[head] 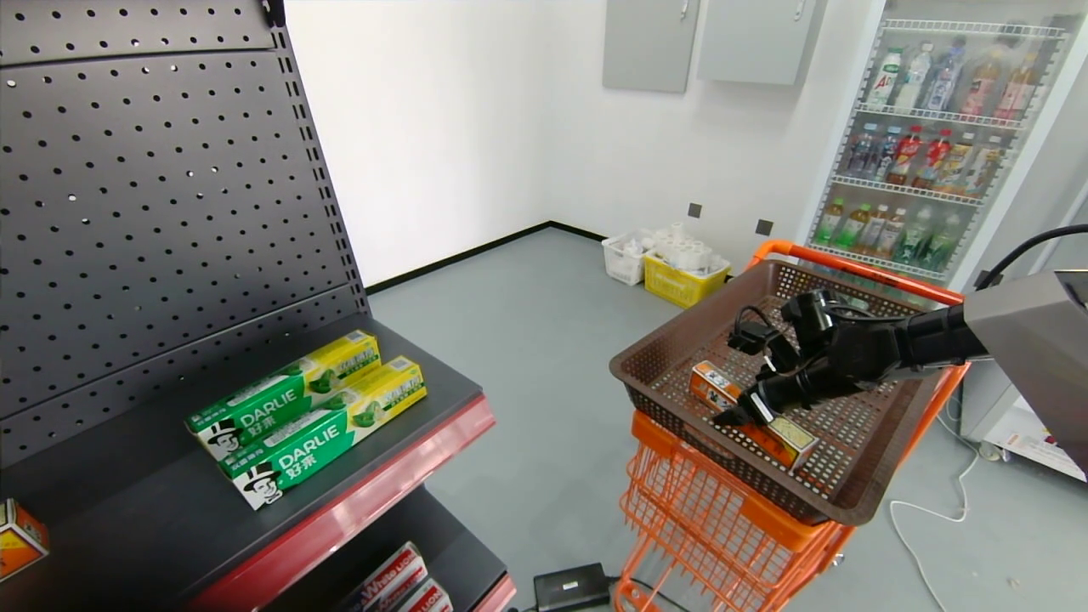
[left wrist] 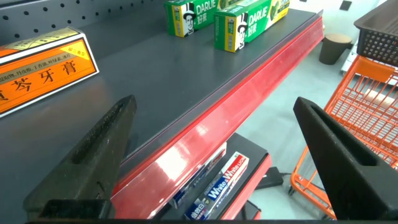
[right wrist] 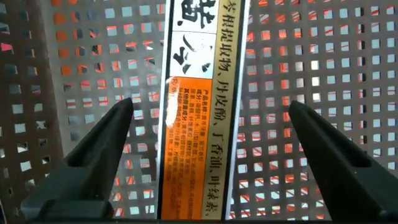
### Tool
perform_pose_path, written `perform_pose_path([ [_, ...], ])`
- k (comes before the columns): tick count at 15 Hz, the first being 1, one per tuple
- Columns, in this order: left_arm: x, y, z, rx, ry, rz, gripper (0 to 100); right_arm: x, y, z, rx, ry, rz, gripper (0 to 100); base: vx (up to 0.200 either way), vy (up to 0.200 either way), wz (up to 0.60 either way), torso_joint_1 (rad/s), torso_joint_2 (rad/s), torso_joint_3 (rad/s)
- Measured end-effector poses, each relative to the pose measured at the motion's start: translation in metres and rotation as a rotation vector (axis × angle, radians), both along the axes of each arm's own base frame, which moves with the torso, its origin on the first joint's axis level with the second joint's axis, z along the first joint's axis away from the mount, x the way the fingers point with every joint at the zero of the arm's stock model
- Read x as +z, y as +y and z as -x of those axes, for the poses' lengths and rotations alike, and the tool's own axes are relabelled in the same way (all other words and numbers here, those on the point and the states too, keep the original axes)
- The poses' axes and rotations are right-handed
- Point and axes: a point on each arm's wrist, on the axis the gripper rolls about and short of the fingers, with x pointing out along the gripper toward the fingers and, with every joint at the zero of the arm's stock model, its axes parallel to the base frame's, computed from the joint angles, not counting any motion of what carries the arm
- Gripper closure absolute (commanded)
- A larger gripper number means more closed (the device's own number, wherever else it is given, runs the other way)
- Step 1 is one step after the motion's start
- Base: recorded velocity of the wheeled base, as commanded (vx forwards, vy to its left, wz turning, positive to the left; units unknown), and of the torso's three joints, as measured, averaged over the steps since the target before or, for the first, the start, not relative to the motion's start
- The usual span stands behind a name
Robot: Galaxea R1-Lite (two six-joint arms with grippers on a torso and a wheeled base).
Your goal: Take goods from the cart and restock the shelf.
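Right gripper [right wrist: 209, 104] spread wide astride orange box [right wrist: 199, 162]

L gripper [left wrist: 214, 102], jaws wide apart, over red-edged shelf [left wrist: 186, 68] w/ orange box [left wrist: 43, 65], 2 green boxes [left wrist: 245, 28]

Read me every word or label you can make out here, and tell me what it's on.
"DARLIE": green boxes on the shelf.
"White": boxes on the lower shelf.
"牙膏": orange box on the shelf.
Long box in the basket: Chinese print, too fine to read surely.
Fridge bottles: labels too small.
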Motion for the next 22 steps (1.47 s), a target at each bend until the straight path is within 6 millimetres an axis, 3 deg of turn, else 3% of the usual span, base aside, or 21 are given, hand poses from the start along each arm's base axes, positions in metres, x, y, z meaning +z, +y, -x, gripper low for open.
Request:
perform_pose_path([
  [1, 0.000, 0.000, 0.000, 0.000, 0.000, 0.000, 0, 0.000, 0.001, 0.000, 0.003, 0.000, -0.001, 100, 0.000, 0.000, 0.00, 0.000, 0.00, 0.000],
  [8, 0.000, 0.000, 0.000, 0.000, 0.000, 0.000, 0, -0.002, 0.001, 0.002, -0.003, 0.009, 0.011, 100, 0.000, 0.000, 0.00, 0.000, 0.00, 0.000],
  [11, 0.000, 0.000, 0.000, 0.000, 0.000, 0.000, 0, 0.009, -0.002, 0.007, -0.016, -0.006, 0.019, 100, 0.000, 0.000, 0.00, 0.000, 0.00, 0.000],
  [18, 0.000, 0.000, 0.000, 0.000, 0.000, 0.000, 0, 0.087, -0.028, 0.040, -0.074, -0.165, -0.010, 100, 0.000, 0.000, 0.00, 0.000, 0.00, 0.000],
  [22, 0.000, 0.000, 0.000, 0.000, 0.000, 0.000, 0, 0.137, -0.032, 0.092, -0.129, -0.248, -0.083, 100, 0.000, 0.000, 0.00, 0.000, 0.00, 0.000],
])
